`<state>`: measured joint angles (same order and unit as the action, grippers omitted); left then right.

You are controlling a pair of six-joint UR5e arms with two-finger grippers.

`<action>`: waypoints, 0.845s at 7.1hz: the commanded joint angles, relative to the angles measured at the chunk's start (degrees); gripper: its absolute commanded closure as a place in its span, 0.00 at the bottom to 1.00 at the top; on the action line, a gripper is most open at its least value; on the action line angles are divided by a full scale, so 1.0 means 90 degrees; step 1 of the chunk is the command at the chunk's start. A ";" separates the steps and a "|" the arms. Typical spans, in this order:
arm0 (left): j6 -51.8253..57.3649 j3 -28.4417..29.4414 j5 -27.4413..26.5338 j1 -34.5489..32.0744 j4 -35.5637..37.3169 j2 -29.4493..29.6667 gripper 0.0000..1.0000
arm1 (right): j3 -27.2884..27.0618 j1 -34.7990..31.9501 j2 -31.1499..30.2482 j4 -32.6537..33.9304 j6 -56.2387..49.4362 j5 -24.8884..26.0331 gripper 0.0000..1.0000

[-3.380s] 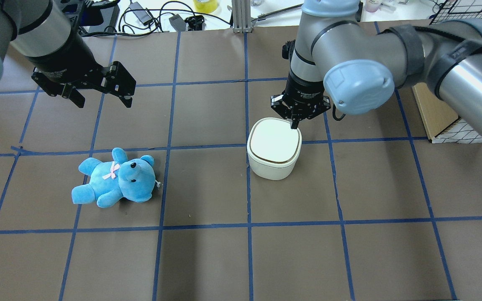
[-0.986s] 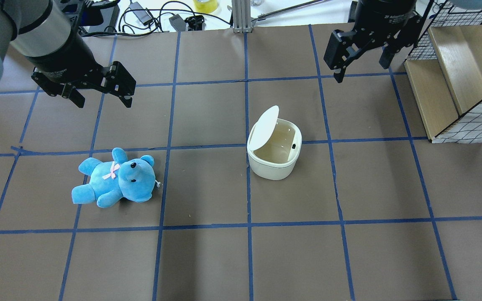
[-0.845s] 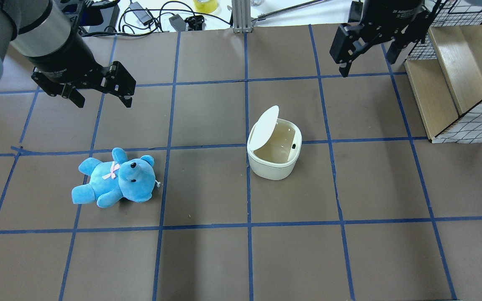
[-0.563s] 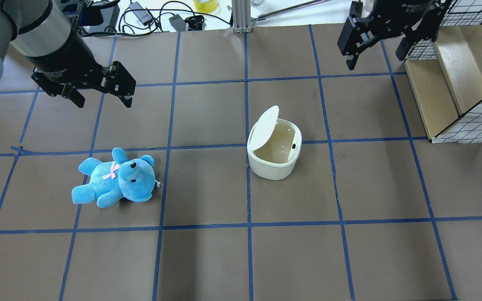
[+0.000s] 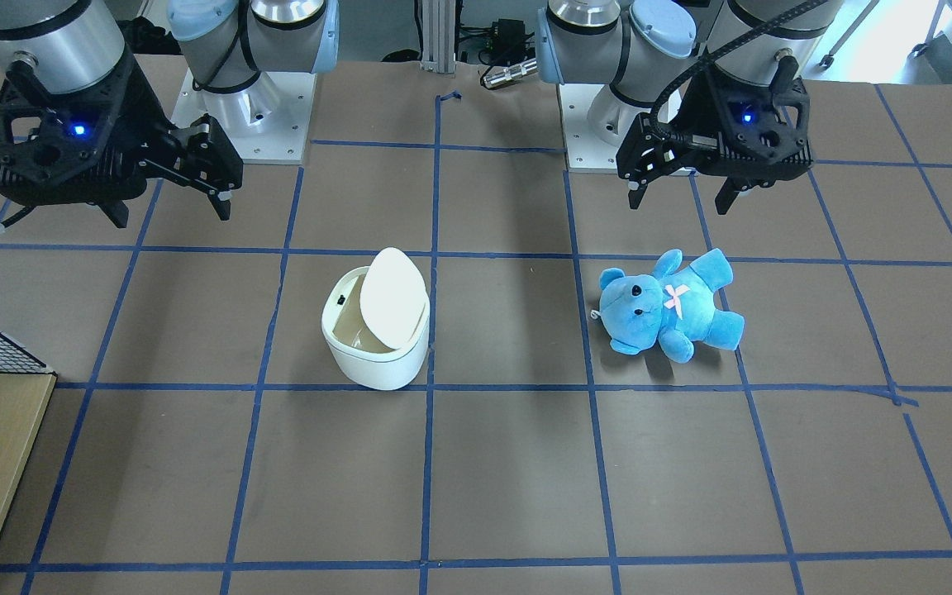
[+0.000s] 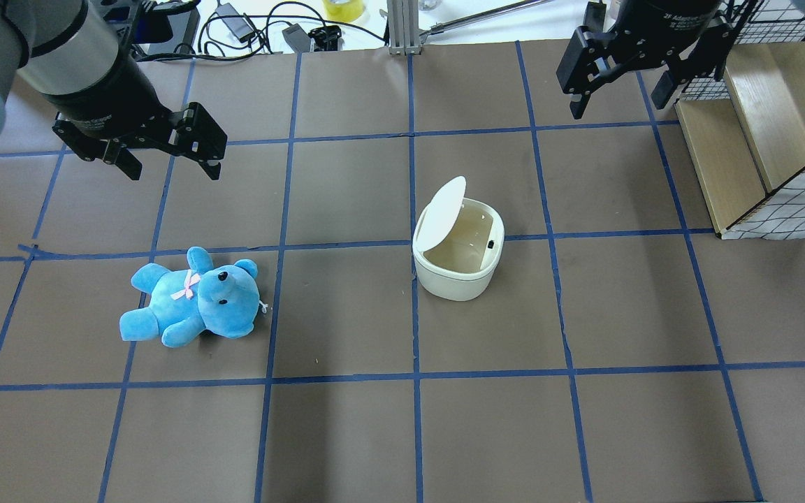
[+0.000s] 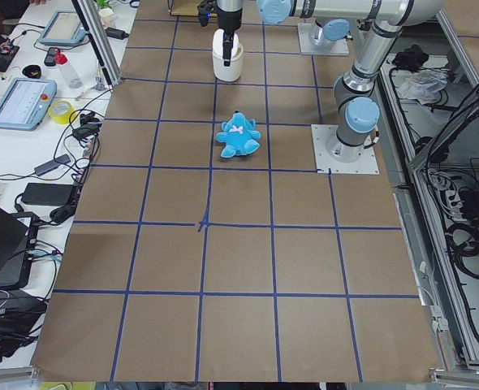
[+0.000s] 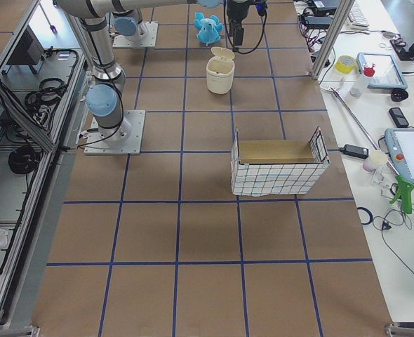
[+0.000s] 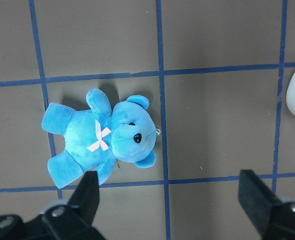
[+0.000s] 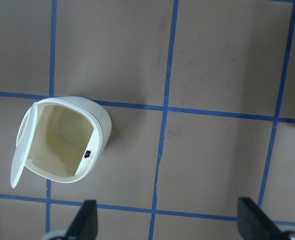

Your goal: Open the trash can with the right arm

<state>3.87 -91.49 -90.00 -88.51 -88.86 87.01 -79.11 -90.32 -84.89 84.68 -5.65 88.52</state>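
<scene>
The white trash can [image 6: 457, 274] stands mid-table with its lid [image 6: 442, 213] tipped up and the inside showing; it also shows in the front view [image 5: 377, 364] and the right wrist view [image 10: 100, 121]. My right gripper [image 6: 615, 105] is open and empty, raised well beyond and to the right of the can; in the front view it [image 5: 170, 211] is at upper left. My left gripper [image 6: 173, 170] is open and empty, hovering beyond the blue teddy bear [image 6: 193, 297], which lies on its back.
A wire-mesh box with wooden shelves [image 6: 759, 140] stands at the table's right edge, close to my right gripper. Cables and small items [image 6: 249, 28] lie along the far edge. The teddy bear also shows in the left wrist view [image 9: 102, 137].
The right gripper left the can's far edge, rose and moved away to the far right. The lid went from shut to open. The left arm has not moved.
</scene>
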 commanded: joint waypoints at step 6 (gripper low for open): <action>0.0000 0.0000 0.0000 0.0000 0.0000 0.0000 0.00 | -0.0849 0.0016 -0.0363 0.1352 0.0022 0.0008 0.01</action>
<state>3.87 -91.49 -90.00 -88.51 -88.86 87.01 -86.68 -90.24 -88.22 95.86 -5.63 88.47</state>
